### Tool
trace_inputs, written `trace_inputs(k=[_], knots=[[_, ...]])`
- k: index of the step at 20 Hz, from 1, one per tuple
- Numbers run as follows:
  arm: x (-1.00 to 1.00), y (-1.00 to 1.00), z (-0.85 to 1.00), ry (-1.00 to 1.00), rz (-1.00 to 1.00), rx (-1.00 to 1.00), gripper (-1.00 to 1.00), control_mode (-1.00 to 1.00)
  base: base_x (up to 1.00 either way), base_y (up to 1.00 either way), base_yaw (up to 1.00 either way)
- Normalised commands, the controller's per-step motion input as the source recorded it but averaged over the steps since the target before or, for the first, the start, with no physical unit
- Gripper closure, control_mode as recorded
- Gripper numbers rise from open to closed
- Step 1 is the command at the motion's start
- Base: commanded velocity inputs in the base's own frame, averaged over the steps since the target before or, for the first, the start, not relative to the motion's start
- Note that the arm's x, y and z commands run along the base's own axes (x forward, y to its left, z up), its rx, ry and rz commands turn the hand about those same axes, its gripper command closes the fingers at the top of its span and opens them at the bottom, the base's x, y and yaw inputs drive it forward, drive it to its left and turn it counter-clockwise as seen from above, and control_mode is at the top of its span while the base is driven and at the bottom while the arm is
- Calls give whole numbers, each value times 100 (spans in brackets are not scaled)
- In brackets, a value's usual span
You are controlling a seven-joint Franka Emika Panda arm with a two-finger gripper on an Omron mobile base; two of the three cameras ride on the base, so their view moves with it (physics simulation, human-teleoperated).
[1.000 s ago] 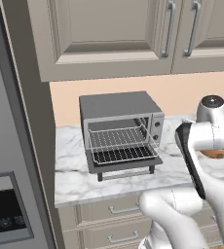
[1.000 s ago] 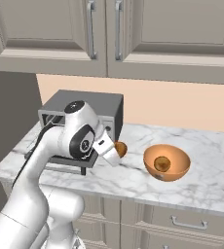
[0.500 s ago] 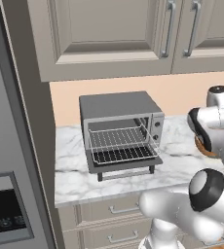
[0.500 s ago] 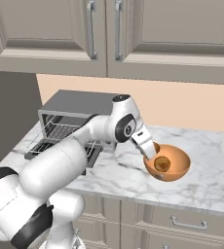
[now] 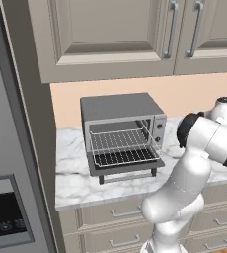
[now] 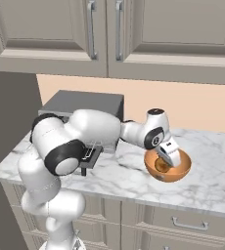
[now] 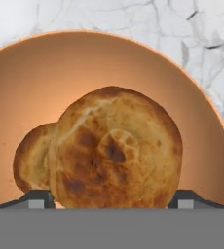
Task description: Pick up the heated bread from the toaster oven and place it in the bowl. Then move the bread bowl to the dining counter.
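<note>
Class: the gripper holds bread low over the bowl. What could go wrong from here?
The heated bread, clamped in the gripper, hangs over a second bread piece in the bowl; released, it might land on that piece and tip toward the rim. The gripper reaches inside the bowl, so pulling out could nudge it along the counter.

Bowl [image 6: 175, 172] wall around gripper [image 6: 162, 161]

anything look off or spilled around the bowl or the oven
Nothing spilled. The round orange-tan wooden bowl sits upright on the marble counter, two golden-brown bread pieces inside. The boxy grey toaster oven stands with door down and its wire rack bare.
</note>
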Motion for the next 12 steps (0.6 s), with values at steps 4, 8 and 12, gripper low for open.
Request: trace_inputs(k=[4,8,12], knots=[[76,-11,-19,2,1,1,-100,-100,0,0,0],[5,1,0,1,0,0,-100,-100,0,0,0],[-16,20,4,0,5,1,-100,-100,0,0,0]])
